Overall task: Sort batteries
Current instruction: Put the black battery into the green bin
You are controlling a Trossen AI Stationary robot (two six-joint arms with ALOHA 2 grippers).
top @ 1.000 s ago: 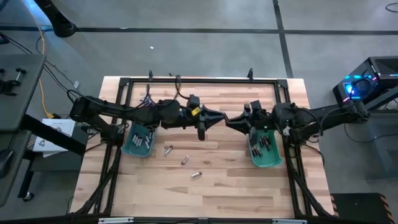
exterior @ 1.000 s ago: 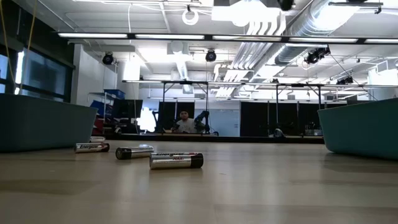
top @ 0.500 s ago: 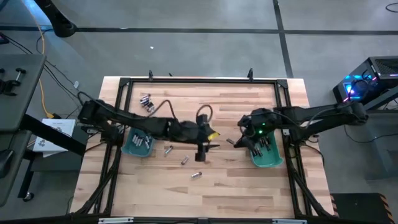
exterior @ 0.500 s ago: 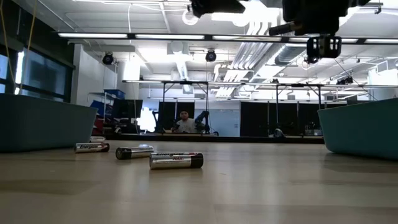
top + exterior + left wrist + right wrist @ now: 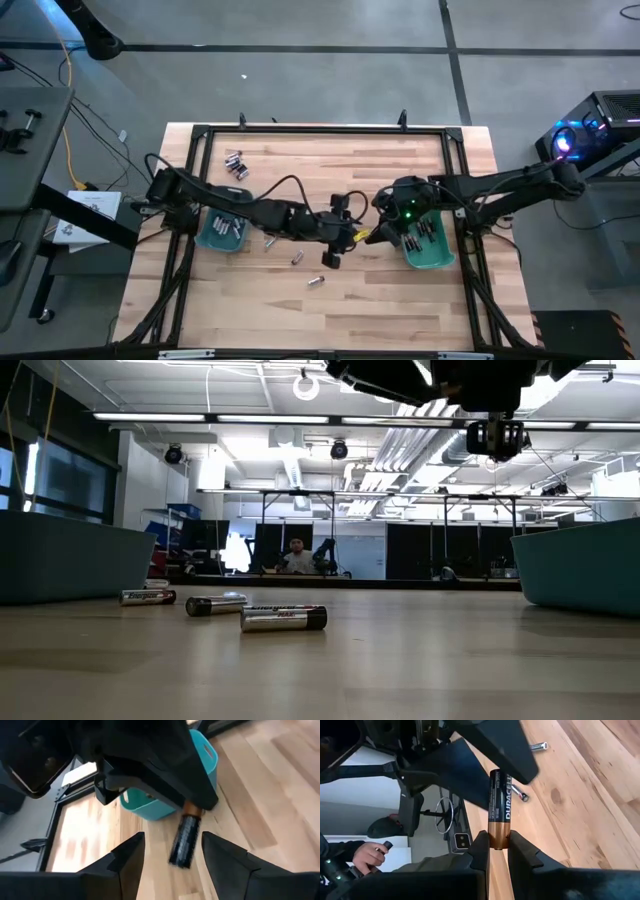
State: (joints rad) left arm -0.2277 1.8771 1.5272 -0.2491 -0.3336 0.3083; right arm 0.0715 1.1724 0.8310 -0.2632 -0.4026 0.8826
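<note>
**Battery passed between the arms over mid-table; loose cells left to sort**

The right gripper (image 5: 498, 851) has its fingers pinched on the copper end of a black Duracell battery (image 5: 500, 809), which stands out between them above the wooden table (image 5: 400, 300). The left gripper (image 5: 170, 851) faces it with fingers half open, one on each side of the same cell without pressing it, so the left grip reads as about to close on it and the right arm alone carries the battery. In the high view the two grippers meet near the table's middle, just beside the right teal bin (image 5: 436, 262).

Part of the sorting looks done. The left teal bin (image 5: 209, 238) holds several silvery cells, and the right one holds several dark cells. What is left, as far as can be seen: a cluster of batteries (image 5: 235, 160) near the table's far left corner, and three loose cells on the boards, one just beside the left bin (image 5: 270, 240), one a little nearer the front (image 5: 297, 258), one nearer still (image 5: 316, 281). The low view shows silver cells lying on their sides (image 5: 283, 618).

By my judgement the held dark cell belongs in the right bin, and the task is perhaps past halfway.
</note>
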